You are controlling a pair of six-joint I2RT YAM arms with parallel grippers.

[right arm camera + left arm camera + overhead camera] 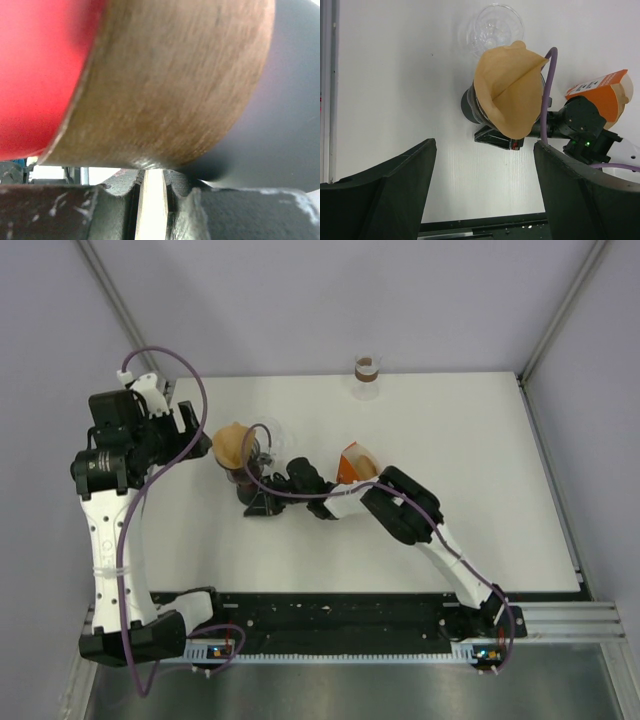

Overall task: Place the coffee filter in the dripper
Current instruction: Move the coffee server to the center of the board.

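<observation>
Right claw (152, 187): almost shut, low beside the dripper's base, not on the coffee filter (510, 92). The filter sits in the dark-rimmed dripper (469, 107); you have no seating left. Left claw (485, 150) gapes, holding nothing. A glass vessel (492, 27) crowds the far side; your room lies toward the surface (395, 75) left edge.

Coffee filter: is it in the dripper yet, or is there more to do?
It is in. Done: the brown paper cone filter is in the dripper. In hand: nothing. Left to do: nothing. The left end effector is open and holds nothing.
</observation>
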